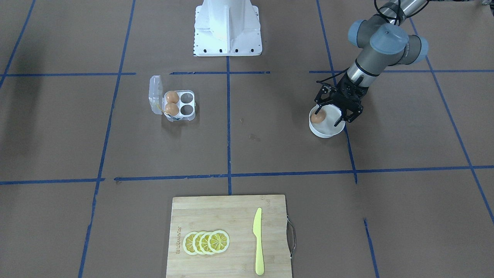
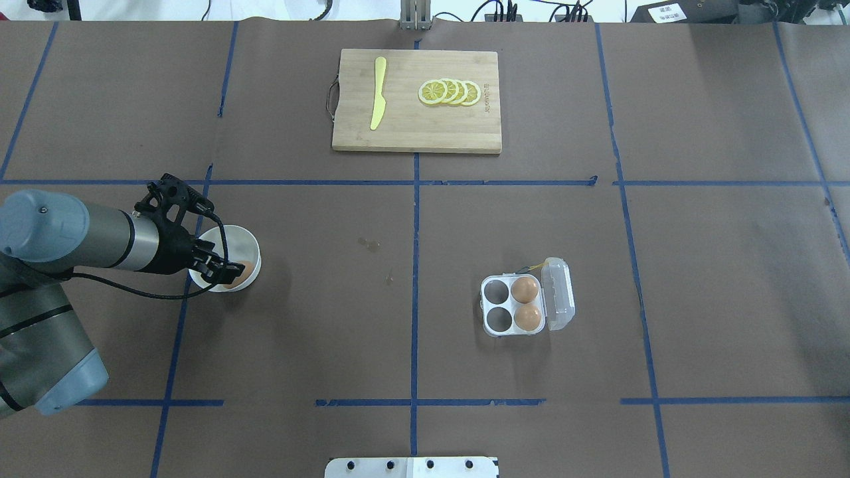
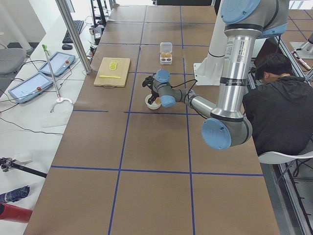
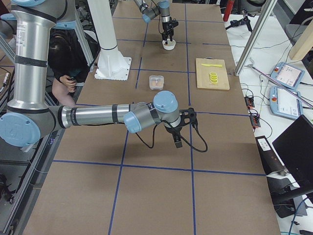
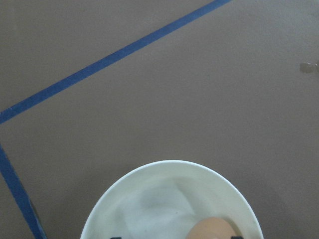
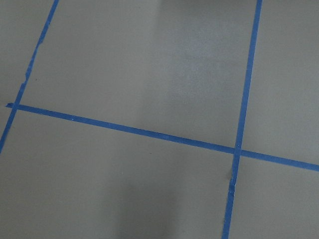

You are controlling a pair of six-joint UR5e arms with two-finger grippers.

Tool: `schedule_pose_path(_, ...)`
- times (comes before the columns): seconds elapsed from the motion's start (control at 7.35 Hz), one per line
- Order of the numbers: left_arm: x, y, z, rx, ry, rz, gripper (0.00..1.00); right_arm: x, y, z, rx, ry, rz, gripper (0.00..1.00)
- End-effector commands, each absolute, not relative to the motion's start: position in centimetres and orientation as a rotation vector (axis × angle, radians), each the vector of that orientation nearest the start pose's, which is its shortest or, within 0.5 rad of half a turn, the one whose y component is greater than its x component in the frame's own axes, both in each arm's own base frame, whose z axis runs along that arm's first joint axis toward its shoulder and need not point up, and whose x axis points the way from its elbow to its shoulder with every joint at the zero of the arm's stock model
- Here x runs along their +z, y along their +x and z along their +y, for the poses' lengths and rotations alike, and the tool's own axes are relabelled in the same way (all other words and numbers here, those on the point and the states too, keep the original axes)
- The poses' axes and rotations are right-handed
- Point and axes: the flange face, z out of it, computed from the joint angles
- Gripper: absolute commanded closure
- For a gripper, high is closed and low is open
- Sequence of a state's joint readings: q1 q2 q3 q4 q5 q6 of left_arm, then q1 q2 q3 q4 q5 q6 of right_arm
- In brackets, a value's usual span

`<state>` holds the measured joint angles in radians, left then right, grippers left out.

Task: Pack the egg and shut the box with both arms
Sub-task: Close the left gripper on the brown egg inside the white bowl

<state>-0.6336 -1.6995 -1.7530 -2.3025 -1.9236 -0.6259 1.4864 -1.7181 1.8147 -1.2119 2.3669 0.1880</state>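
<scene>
One left gripper (image 1: pixel 328 119) — spread wide, around egg (image 1: pixel 319 118)

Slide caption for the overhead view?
Left end effector, open, straddles egg in white bowl; open box holds two eggs.

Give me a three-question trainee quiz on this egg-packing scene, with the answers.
1. True or false: the lid of the box is shut.
2. How many of its four cups are empty?
3. The unpacked egg lies in: A the white bowl; B a cup of the box; C the lid of the box.
Key: 1 false, the lid is open; 2 two; 3 A.
</scene>
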Motion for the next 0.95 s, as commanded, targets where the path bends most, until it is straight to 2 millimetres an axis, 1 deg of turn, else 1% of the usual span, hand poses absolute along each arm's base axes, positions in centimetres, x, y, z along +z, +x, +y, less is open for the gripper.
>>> schedule_pose_path(0.0,43.01,39.76,-40.73,0.472,0.498,0.958,0.21,56.44,2.42,-45.12,-0.083,0.319,-0.832,0.0)
schedule_pose_path(0.27,43.25,40.01,-40.59,0.476,0.493,0.957,0.22,56.38,2.41,-45.18,-0.084,0.32,-0.832,0.0)
schedule_pose_path(0.68,43.42,40.06,-40.6,0.476,0.485,0.951,0.29,56.38,2.41,-45.18,-0.084,0.32,-0.832,0.0)
schedule_pose_path(0.82,43.45,40.06,-40.61,0.475,0.48,0.947,0.3,56.38,2.41,-45.18,-0.084,0.32,-0.832,0.0)
